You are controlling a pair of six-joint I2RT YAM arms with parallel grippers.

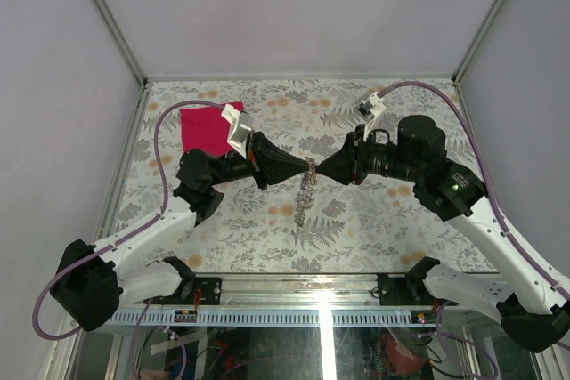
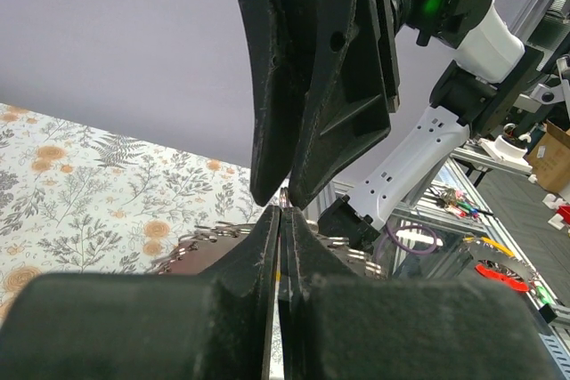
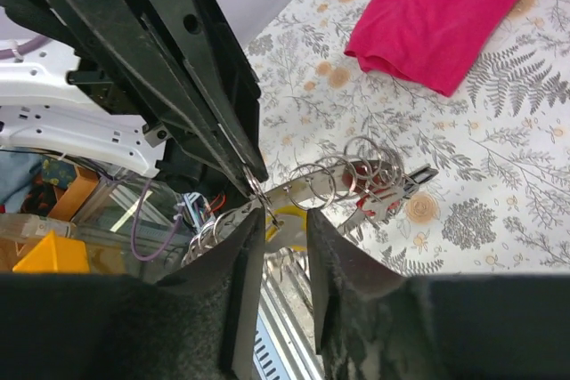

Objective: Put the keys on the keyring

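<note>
My two grippers meet tip to tip above the middle of the table. The left gripper (image 1: 301, 169) (image 2: 280, 214) is shut on the thin silvery keyring (image 3: 256, 186). The right gripper (image 1: 318, 171) (image 3: 283, 220) is closing on a yellow-headed key (image 3: 287, 227) that hangs on that ring. A bunch of linked silvery rings (image 1: 305, 198) (image 3: 352, 171) dangles below the tips, with a red-headed key (image 3: 378, 200) among them. The blue piece is not visible.
A pink-red cloth (image 1: 207, 128) (image 3: 445, 15) lies at the back left of the flower-print table (image 1: 383, 229). Metal frame posts and grey walls enclose the table. The table's front rail (image 1: 321, 284) runs between the arm bases.
</note>
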